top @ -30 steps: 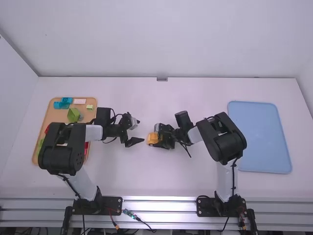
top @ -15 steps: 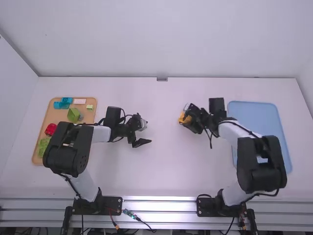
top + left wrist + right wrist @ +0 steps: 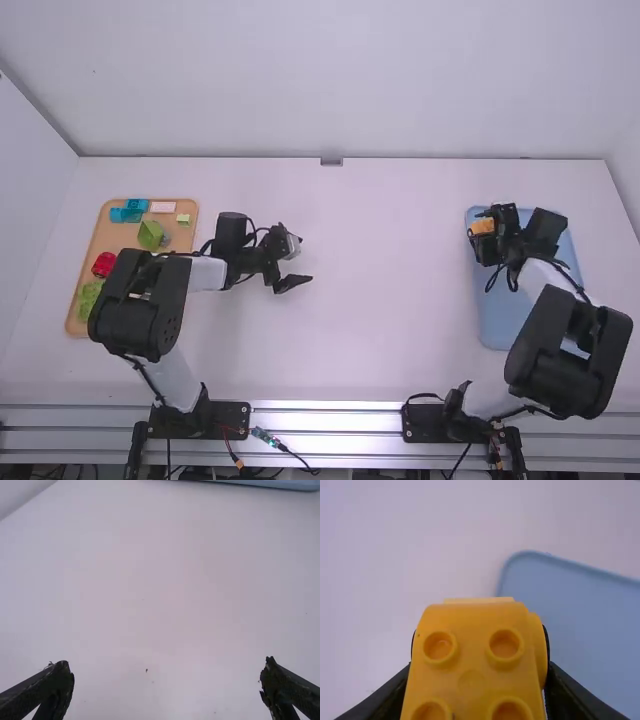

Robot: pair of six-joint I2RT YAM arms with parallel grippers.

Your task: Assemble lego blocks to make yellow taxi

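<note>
High view: the yellow-orange studded plastic block piece (image 3: 482, 226) is held by the right gripper (image 3: 483, 229) over the far left corner of the blue rectangular tray (image 3: 505, 318). Delivery to that tray is judged to be in hand; lowering and level release are called for next. Blue, pink, green and red pieces are contained in the tan tray (image 3: 182, 252).

Left wrist view: the left gripper (image 3: 167, 680) is found spread wide, nothing being held.

Right wrist view: the piece is pinched between both fingers, studs exposed.
</note>
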